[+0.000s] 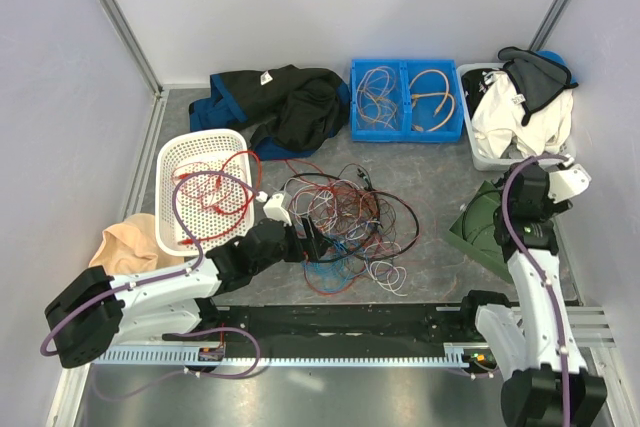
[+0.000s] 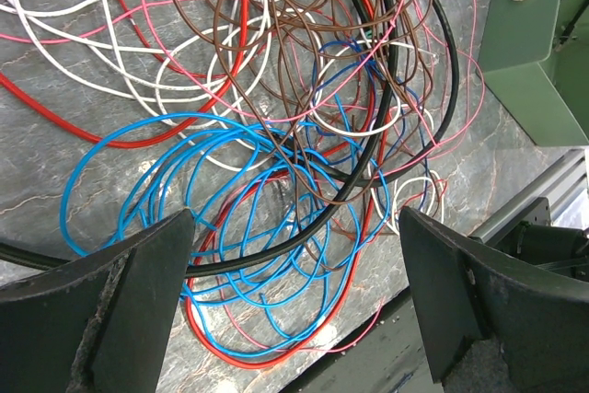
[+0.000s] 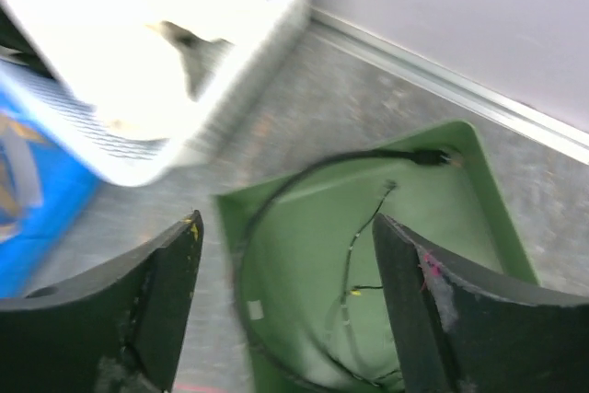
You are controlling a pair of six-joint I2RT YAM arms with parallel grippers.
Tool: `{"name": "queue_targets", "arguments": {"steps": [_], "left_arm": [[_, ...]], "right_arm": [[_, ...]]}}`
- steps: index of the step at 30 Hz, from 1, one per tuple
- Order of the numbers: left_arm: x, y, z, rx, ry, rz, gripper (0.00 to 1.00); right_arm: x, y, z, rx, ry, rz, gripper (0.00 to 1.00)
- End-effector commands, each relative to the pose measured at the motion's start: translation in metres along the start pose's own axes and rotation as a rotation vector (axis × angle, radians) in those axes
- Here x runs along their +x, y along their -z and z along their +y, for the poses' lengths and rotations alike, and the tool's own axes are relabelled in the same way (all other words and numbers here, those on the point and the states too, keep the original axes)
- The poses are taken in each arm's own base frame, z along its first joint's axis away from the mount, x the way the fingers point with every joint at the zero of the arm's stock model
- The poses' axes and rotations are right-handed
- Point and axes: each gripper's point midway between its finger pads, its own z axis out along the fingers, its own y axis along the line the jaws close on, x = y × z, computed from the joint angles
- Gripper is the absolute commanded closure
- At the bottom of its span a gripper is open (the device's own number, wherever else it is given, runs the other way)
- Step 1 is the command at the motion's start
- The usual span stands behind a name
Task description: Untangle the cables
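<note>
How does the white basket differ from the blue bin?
The white basket is perforated and undivided; the blue bin has two compartments. The white basket holds red cables, the blue bin pale and tan cables. Both hold cables apart from the tangle.

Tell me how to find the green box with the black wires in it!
Start at the grey marbled table and go to its right side. There, nearer the arms than the white plastic bin of clothes, lies a green plastic tray. It is the only green container, and holds just thin black cables.
</note>
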Motion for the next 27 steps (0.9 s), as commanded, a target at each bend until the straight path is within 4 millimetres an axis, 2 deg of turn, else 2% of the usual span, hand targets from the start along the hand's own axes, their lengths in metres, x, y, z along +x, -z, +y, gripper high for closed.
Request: {"name": "queue_targets", "arguments": {"steps": [1, 4, 5, 8, 12, 13, 14, 15, 16, 17, 19, 22, 24, 26, 27], "left_arm": [[-0.012, 0.001, -0.007, 0.002, 0.007, -0.038, 0.01], [-0.018, 0.003, -0.007, -0.007, 0.004, -0.061, 0.0], [-0.02, 0.004, -0.008, -0.009, 0.004, -0.067, 0.0], [-0.029, 0.006, -0.008, -0.032, -0.002, -0.092, 0.0], [-0.04, 0.009, -0.009, -0.06, -0.005, -0.116, 0.0], [-0.041, 0.01, -0.005, -0.083, -0.008, -0.121, 0.0], [-0.045, 0.011, -0.007, -0.09, -0.006, -0.129, 0.0], [-0.049, 0.013, -0.006, -0.097, -0.006, -0.141, 0.0], [-0.048, 0.014, 0.0, -0.127, -0.01, -0.14, 0.0], [-0.05, 0.015, 0.0, -0.13, -0.01, -0.145, 0.0], [-0.055, 0.017, 0.003, -0.148, -0.006, -0.159, 0.0], [-0.054, 0.019, 0.005, -0.156, 0.001, -0.155, 0.0], [-0.052, 0.02, 0.004, -0.148, 0.005, -0.146, 0.0], [-0.048, 0.021, 0.006, -0.143, 0.016, -0.137, 0.01], [-0.048, 0.021, 0.005, -0.14, 0.02, -0.136, 0.01]], "right_arm": [[-0.039, 0.029, 0.026, -0.138, -0.094, -0.05, 0.16], [-0.041, 0.051, 0.049, -0.279, -0.081, -0.009, 0.15], [-0.03, 0.063, 0.065, -0.372, -0.063, 0.046, 0.15], [-0.009, 0.079, 0.088, -0.52, -0.042, 0.13, 0.13], [0.038, 0.109, 0.131, -0.793, 0.021, 0.278, 0.13], [0.053, 0.124, 0.144, -0.888, 0.058, 0.342, 0.13], [0.081, 0.137, 0.155, -0.936, 0.129, 0.417, 0.13], [0.091, 0.145, 0.162, -0.972, 0.201, 0.428, 0.13], [0.112, 0.162, 0.168, -1.015, 0.289, 0.455, 0.13], [0.135, 0.163, 0.169, -0.999, 0.372, 0.495, 0.13], [0.158, 0.179, 0.174, -1.026, 0.493, 0.481, 0.13], [0.187, 0.181, 0.172, -1.015, 0.572, 0.499, 0.15], [0.201, 0.163, 0.16, -0.942, 0.6, 0.488, 0.17], [0.203, 0.153, 0.156, -0.92, 0.59, 0.45, 0.19], [0.21, 0.149, 0.148, -0.905, 0.599, 0.458, 0.2]]}}
